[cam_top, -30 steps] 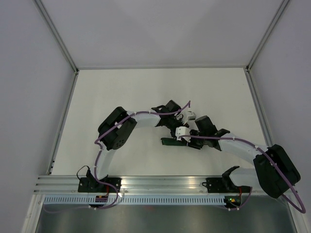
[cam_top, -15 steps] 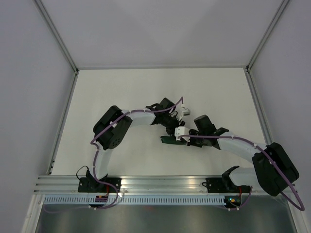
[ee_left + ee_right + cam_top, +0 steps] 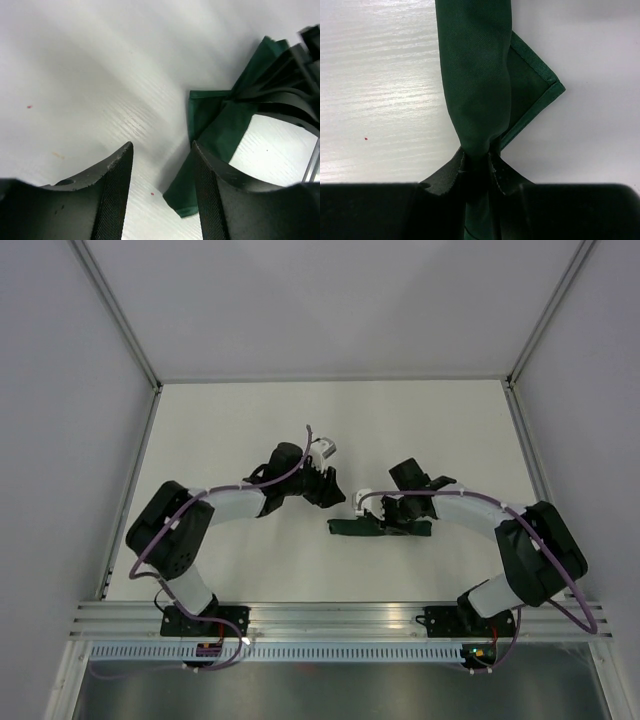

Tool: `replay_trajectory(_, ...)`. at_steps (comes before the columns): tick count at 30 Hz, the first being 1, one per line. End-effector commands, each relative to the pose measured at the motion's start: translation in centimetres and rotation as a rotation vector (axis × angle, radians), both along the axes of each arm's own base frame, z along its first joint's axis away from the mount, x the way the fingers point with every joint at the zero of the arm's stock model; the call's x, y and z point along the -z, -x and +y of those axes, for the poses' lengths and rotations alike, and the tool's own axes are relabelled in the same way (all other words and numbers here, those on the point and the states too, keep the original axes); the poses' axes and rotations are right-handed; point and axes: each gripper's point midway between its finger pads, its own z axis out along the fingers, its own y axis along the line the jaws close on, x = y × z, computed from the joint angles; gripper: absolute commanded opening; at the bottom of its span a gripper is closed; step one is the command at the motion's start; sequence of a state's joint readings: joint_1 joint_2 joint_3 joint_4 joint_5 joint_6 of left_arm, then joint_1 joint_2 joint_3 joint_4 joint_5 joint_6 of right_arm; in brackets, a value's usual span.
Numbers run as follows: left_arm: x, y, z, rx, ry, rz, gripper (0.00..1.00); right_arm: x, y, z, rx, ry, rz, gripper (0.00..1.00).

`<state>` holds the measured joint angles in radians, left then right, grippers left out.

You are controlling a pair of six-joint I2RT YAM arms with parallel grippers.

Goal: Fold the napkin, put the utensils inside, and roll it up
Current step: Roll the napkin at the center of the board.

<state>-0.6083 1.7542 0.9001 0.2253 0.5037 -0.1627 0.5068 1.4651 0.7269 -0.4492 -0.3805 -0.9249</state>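
While the right fingers (image 3: 447, 173) clamp shut on the rolled napkin (image 3: 475, 75), the dark green cloth runs straight away from their tips as a tight tube. One hemmed corner flap juts out flat beside it on the white surface (image 3: 380, 100). From above, the roll lies as a short bar across the middle of the surface, nearer the arm bases than the far edge, and the right fingers pinch it right of its middle. The right arm (image 3: 470, 505) curls in from the right side, its forearm low and almost in line with the roll. The left fingers (image 3: 114, 195) stand apart, holding nothing, near the roll's left end and on its far side, not touching it. In the left wrist view that end shows past them as a loose folded corner. The left arm (image 3: 230, 502) reaches from its base outward and then across toward the middle. White surface spreads wide around the roll, and the far edge stands well apart from both arms.
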Motion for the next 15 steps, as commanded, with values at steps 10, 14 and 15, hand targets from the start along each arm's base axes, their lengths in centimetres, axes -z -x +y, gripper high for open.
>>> replay_trajectory(10,-12.1,-1.3,4.7,-0.366,0.228,-0.653,0.8,1.6,0.8,-1.5,-0.029,0.061,0.399,0.05)
replay_trajectory(14,-12.3,0.7,1.2,-0.244,0.098,-0.795,0.79,2.3,0.3,-1.7,-0.016,0.063,0.468,0.04)
replay_trajectory(15,-12.2,0.9,0.7,-0.208,0.058,-0.838,0.79,2.1,0.0,-1.6,-0.012,0.062,0.471,0.04)
